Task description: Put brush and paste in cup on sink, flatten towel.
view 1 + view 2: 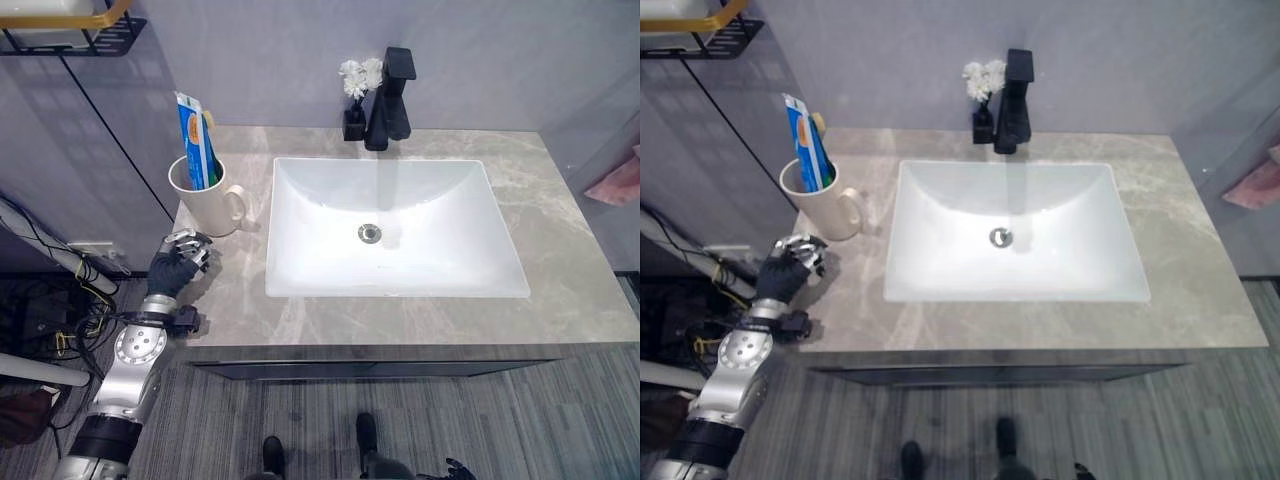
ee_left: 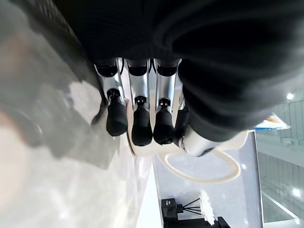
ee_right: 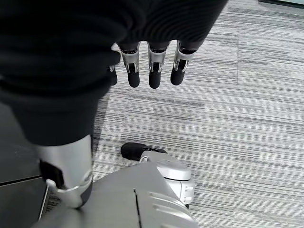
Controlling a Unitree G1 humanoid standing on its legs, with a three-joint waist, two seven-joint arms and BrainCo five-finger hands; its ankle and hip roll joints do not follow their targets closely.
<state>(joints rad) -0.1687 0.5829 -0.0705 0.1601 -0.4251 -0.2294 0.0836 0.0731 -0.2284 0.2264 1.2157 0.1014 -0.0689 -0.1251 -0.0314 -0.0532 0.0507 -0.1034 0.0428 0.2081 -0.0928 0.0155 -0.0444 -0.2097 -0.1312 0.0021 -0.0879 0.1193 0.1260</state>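
Toothpaste [image 1: 193, 140] and brush [image 1: 208, 125] upright in cup [image 1: 205, 205] at counter [image 1: 590, 290] corner, ready for use. My left hand [image 1: 180, 262] beside cup, fingers relaxed, empty; right hand [image 3: 149, 71] hangs loose over floor.

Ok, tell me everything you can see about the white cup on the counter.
The cup is a cream-white mug, ceramic by its look, with a loop handle turned toward the sink basin. It stands upright on the grey marble-look countertop, at its far left end. A blue toothpaste tube stands in it, with a toothbrush partly hidden behind. The left hand hovers above the counter just in front of it, fingers relaxed, not gripping it.
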